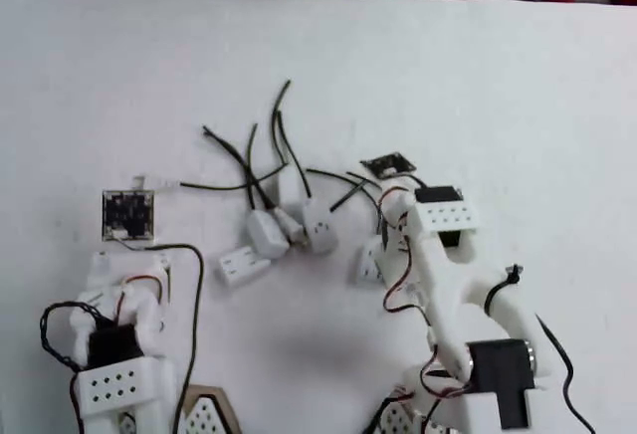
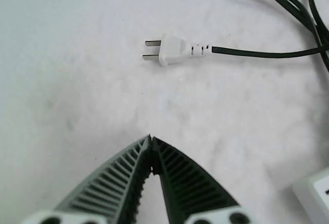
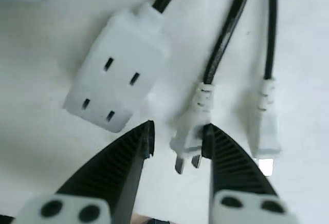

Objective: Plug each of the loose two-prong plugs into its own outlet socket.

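A loose white two-prong plug [image 2: 169,50] on a black cable lies on the white table, its prongs pointing away from the cable. My left gripper [image 2: 150,141] is shut and empty, a short way back from it. In the high view this plug [image 1: 147,184] lies just beyond the left arm [image 1: 124,285]. My right gripper [image 3: 177,136] is open, low over the table, with a second white plug [image 3: 189,129] between its fingers, close to one finger. A white outlet block [image 3: 121,72] with two pairs of slots lies beside it. A third plug [image 3: 264,126] lies on the other side.
Several white outlet blocks [image 1: 267,232] and tangled black cables [image 1: 249,165] crowd the table's middle, between the two arms. The right arm [image 1: 448,275] reaches in from the lower right. The far half of the table [image 1: 448,56] is bare.
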You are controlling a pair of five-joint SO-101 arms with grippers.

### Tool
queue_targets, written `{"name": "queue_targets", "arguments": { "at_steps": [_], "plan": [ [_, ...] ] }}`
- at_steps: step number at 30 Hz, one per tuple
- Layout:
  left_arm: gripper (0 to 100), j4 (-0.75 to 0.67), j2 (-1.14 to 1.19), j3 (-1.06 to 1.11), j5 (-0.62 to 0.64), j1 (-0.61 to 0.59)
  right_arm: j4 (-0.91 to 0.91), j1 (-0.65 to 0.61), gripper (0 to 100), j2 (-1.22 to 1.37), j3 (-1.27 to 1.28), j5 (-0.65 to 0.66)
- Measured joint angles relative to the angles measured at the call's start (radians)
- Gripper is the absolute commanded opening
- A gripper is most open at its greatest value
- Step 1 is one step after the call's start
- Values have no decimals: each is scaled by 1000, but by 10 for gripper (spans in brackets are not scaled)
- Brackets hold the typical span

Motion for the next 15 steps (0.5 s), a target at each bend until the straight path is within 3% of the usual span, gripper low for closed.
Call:
{"name": "queue_targets", "arguments": {
  "at_steps": [11, 15],
  "plan": [
    [24, 0, 0, 0, 0, 0, -21, 44, 15, 31, -2, 69],
    [24, 0, 0, 0, 0, 0, -21, 55, 35, 32, -6, 69]
  ]
}}
